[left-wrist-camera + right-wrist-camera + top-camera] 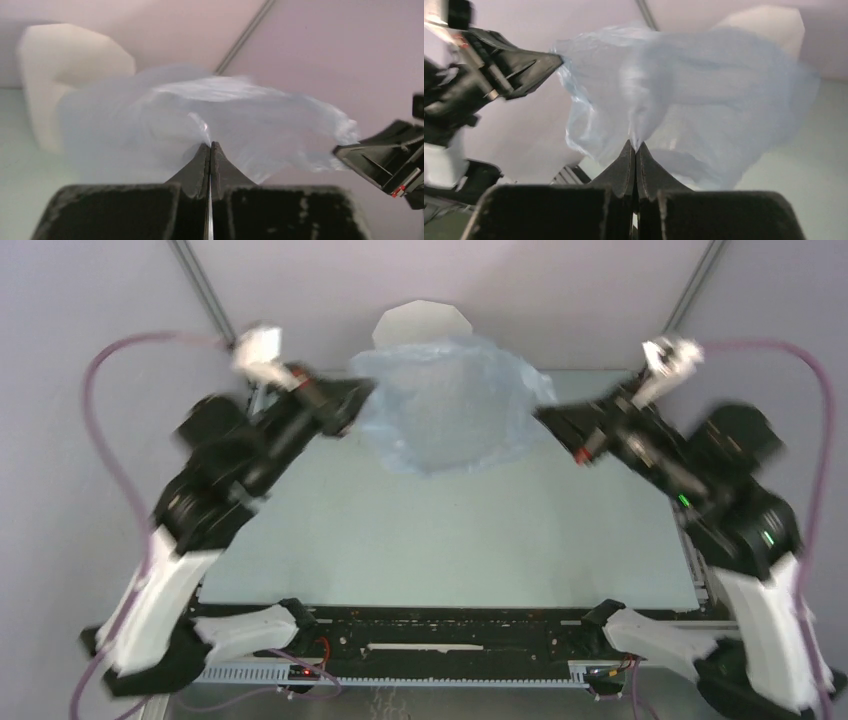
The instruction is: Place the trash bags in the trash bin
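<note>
Our left pincer point(210, 146) and right pincer point(634, 146) each pinched the trash bag point(445, 415) — aloft. We had not yet got it into the trash bin point(420, 325).

The bag point(445, 410) is pale blue and see-through, with a whitish sheen in its creases. The bin point(422, 322) is plain white. The counter point(450, 540) is pale grey-green. The left gripper point(210, 146) and right gripper point(634, 145) are black, and the right one bears a small red mark point(398, 190). The arms point(220, 470) are black above and white below, with mauve cables point(95, 420). The walls point(60, 300) are lilac-grey.
</note>
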Robot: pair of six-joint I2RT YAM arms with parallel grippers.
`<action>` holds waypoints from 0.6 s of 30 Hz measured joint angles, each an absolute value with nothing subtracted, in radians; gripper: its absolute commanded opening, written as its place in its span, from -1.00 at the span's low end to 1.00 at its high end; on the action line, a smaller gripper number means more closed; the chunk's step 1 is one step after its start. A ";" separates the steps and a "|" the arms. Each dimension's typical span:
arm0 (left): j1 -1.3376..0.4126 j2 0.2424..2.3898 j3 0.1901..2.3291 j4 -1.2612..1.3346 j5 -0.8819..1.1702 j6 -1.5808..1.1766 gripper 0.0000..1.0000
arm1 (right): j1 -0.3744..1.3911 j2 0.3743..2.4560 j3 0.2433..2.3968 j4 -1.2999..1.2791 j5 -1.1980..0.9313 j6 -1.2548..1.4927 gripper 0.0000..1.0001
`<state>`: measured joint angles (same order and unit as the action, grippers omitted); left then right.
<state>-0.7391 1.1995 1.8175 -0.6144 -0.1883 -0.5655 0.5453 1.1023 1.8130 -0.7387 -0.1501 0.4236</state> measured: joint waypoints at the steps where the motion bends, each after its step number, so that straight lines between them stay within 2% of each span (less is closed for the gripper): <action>1: -0.761 1.090 1.724 -0.560 -0.203 -0.559 -0.99 | 0.580 1.023 1.750 -0.709 -0.148 0.412 -1.00; 4: -0.723 0.818 1.439 -0.513 -0.304 -0.608 -1.00 | 0.593 0.742 1.448 -0.647 -0.095 0.418 -1.00; 6: -0.675 0.752 1.265 -0.509 -0.305 -0.683 -1.00 | 0.583 0.659 1.236 -0.622 -0.099 0.447 -1.00; 10: -0.645 0.875 0.894 -0.545 -0.197 -0.801 -1.00 | 0.622 0.764 0.781 -0.592 -0.150 0.552 -1.00; 12: -0.665 0.960 0.745 -0.607 -0.145 -0.845 -1.00 | 0.678 0.819 0.614 -0.661 -0.154 0.598 -1.00; 15: -0.684 0.907 0.703 -0.714 -0.112 -0.874 -1.00 | 0.734 0.731 0.574 -0.805 -0.149 0.635 -1.00; 18: -0.684 0.884 0.863 -0.721 -0.112 -0.857 -1.00 | 0.715 0.678 0.767 -0.816 -0.113 0.628 -1.00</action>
<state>-0.6842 0.8837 0.8631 -0.7212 -0.1123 -0.8566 0.7155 0.6785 0.7673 -0.8162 -0.1131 0.6277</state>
